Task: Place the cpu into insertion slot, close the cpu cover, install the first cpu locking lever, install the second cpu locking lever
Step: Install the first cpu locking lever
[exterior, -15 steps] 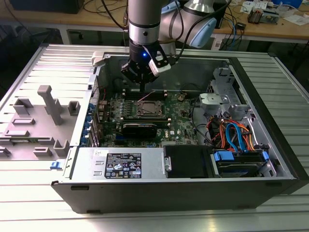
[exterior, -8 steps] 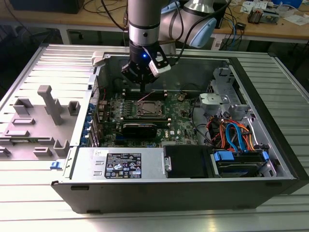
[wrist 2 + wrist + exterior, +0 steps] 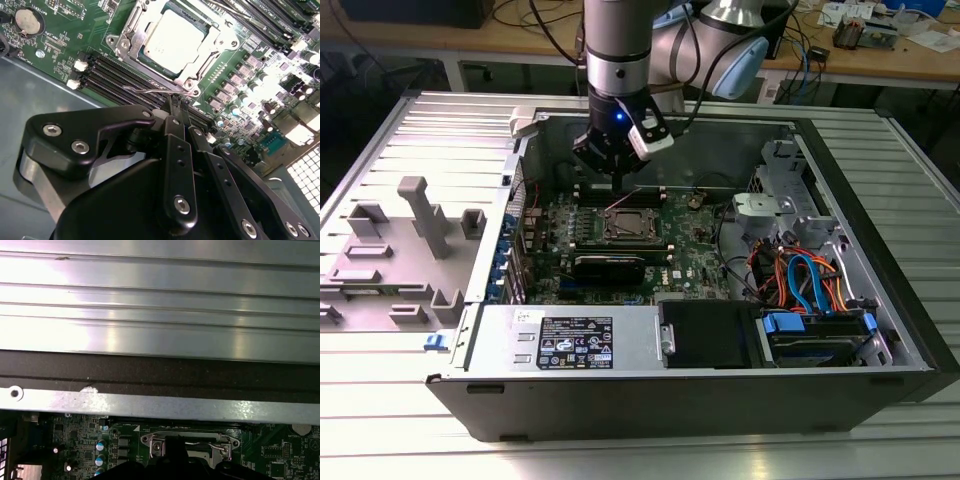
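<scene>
Gripper: my gripper (image 3: 178,102) is narrow, the fingertips drawn nearly together with nothing clearly between them.
Nearest thing: the thin wire locking lever (image 3: 150,91) lies just beside my tips; I cannot tell whether I am touching it.
Cpu: the cpu (image 3: 172,40) sits flat in the insertion slot (image 3: 625,222).
Cover: the cpu cover (image 3: 212,47) lies down around it, the chip showing through its window.
Step, as I judge it: seating a lever.
Doing it well: bear on the wire's end only, press down evenly, and keep clear of the memory slots (image 3: 120,75) alongside.
Writing: the black sticker (image 3: 575,343) on the case front carries print I leave unread.
</scene>
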You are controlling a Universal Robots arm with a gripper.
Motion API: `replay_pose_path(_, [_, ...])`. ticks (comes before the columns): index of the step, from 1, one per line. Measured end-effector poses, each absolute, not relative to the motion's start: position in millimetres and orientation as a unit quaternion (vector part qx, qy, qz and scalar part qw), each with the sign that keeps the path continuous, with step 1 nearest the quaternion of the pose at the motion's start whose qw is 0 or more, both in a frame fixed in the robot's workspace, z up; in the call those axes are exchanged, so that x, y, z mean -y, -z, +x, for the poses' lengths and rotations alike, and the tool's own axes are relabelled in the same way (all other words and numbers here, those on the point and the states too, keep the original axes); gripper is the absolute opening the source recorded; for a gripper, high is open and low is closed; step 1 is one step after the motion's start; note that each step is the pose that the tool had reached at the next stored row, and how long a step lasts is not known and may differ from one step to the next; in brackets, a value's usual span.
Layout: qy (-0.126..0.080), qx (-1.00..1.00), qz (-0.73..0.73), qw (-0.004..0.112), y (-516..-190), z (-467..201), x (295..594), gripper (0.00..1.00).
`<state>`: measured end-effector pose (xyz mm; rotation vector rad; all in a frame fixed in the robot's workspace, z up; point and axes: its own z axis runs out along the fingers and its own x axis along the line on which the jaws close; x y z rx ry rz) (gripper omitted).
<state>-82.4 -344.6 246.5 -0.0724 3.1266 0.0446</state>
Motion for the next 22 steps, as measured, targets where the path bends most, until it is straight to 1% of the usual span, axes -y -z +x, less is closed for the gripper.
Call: replay_pose_path(22, [-0.014, -1.000, -0.021, 0.007, -238.7, -80.0, 340.8, 0.11])
